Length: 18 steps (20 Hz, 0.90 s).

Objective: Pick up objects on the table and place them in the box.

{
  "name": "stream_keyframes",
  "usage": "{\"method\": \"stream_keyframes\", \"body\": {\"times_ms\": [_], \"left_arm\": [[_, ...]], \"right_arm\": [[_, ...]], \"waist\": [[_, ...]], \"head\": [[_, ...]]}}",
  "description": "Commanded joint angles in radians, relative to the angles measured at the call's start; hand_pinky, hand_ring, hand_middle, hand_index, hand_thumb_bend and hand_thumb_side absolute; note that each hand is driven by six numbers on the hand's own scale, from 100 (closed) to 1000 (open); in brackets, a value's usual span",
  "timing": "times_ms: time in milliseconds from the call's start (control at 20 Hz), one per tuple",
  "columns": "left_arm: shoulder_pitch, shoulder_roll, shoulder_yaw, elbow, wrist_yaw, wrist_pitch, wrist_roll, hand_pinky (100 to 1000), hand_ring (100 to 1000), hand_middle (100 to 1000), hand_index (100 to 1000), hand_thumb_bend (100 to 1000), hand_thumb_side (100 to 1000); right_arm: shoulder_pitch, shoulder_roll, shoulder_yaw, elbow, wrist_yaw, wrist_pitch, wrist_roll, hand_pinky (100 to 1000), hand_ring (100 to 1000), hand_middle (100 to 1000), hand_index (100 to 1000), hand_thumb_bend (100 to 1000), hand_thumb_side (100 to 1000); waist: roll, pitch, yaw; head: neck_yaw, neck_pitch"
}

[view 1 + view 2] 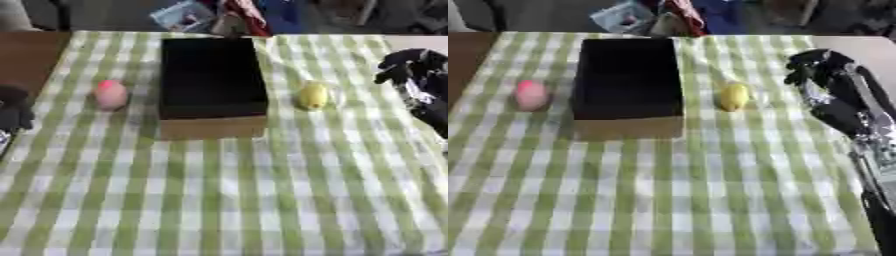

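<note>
A desk (219,200) covered with a green-and-white checked cloth carries an open rectangular cardboard box (213,82) with a dark interior and a plain brown front wall, standing at the middle of the far half; nothing can be made out inside its dark hollow. To the box's left, near it but apart, lies a small pink rounded object (110,94); to its right, also apart from the box wall, lies a small yellow lemon-shaped object (734,96); both rest on the cloth.

The right hand (820,65), black with a silver-jointed arm behind it, hangs at the right side of the desk, near the yellow object but not touching it; its fingers look bent downward and hold nothing, though the blur leaves it impossible to tell whether they are released or clenched. The left hand (12,107) shows only as a dark shape at the left edge, beside the desk's bare brown corner; its fingers cannot be told.
</note>
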Motion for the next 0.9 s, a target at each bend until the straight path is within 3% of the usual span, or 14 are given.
{"method": "stream_keyframes", "body": {"times_ms": [50,500,900], "left_arm": [[-0.007,0.016,0.012,-0.014,-0.001,-0.002,-0.001,622,476,507,735,134,518],[-0.009,0.038,0.010,-0.016,-0.009,-0.007,-0.013,634,496,528,747,180,515],[-0.035,0.152,0.004,0.007,-0.054,-0.026,-0.020,643,518,547,753,232,447]], "right_arm": [[-0.008,-0.016,-0.006,-0.020,0.002,-0.001,0.003,705,571,610,718,100,436],[-0.008,-0.017,-0.006,-0.020,0.002,-0.001,0.002,706,571,610,718,100,438],[-0.006,-0.020,-0.003,-0.019,0.002,0.000,0.005,706,571,610,718,100,442]], "waist": [[0.003,-0.013,-0.002],[0.004,-0.014,-0.003],[0.008,-0.015,-0.008]], "head": [[0.004,0.006],[0.005,0.005],[0.011,0.006]]}}
